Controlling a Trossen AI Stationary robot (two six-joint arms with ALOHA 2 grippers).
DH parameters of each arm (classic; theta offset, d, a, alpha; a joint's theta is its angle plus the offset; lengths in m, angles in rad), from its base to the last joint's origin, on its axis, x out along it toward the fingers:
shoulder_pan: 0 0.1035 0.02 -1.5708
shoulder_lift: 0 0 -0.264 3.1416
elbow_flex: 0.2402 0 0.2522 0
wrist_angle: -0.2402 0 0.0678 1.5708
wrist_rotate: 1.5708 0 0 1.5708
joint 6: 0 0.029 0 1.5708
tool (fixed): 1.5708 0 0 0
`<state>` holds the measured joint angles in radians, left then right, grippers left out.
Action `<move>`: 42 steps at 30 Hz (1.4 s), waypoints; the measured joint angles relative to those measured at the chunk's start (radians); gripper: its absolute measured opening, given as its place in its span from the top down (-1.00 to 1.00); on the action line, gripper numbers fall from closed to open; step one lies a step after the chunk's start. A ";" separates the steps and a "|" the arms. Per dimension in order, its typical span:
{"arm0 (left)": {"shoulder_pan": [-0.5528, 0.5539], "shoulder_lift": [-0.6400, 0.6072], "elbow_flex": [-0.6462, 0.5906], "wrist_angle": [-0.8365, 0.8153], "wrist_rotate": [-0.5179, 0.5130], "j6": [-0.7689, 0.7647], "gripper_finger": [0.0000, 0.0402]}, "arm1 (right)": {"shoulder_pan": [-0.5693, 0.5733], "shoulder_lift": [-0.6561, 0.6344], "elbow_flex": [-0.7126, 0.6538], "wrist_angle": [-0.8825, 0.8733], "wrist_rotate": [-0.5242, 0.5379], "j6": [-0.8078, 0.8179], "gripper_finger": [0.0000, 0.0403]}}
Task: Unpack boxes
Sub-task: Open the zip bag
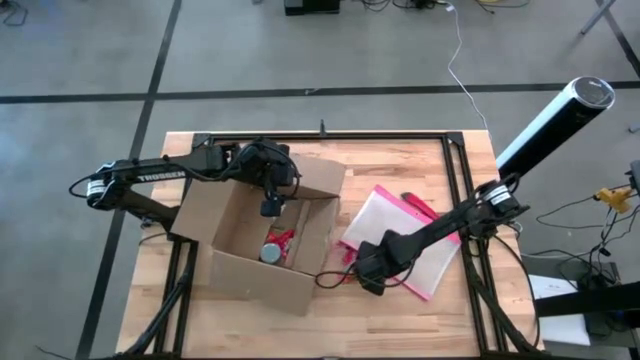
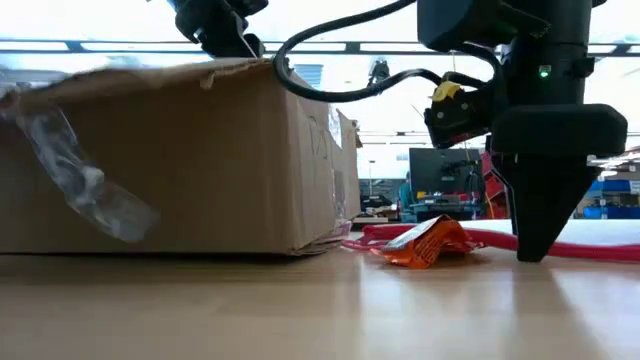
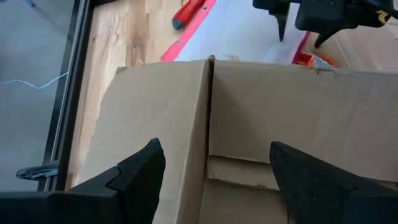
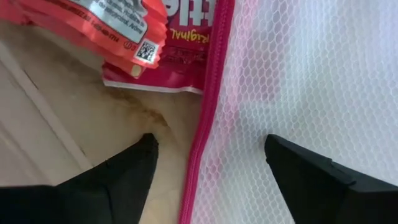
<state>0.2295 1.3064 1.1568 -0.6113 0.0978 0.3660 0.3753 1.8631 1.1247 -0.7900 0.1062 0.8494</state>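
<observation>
The big brown corrugated cardboard box (image 1: 262, 232) looks matt, with glossy clear tape (image 2: 78, 176). The pale wooden table (image 1: 400, 310) is smooth. The pink-edged mesh pouch (image 4: 311, 74) is plastic; the orange wrapper (image 2: 425, 243) shines.

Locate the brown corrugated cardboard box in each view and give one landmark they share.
High view: brown corrugated cardboard box, left of centre, open.
Low view: left half.
Left wrist view: fills the lower centre.
Right wrist view: not in it.
Shared landmark: pink-edged mesh zip pouch beside it.

left tool (image 3: 214, 165) spread (reaching forward), right tool (image 4: 211, 158) spread
</observation>
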 joint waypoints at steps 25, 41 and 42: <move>0.000 0.000 -0.001 0.014 0.020 0.000 -0.36 | 0.000 -0.087 0.148 -0.167 -0.006 0.051 1.00; 0.000 0.001 -0.002 0.122 0.150 0.197 -0.36 | -0.003 -0.253 0.444 -0.545 0.241 0.104 1.00; 0.000 0.001 -0.002 0.149 0.150 0.213 -0.36 | -0.003 -0.263 0.453 -0.545 0.252 0.100 1.00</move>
<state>0.2291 1.3072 1.1549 -0.4628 0.2480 0.5790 0.3722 1.6006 1.5778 -1.3352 0.3578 0.9497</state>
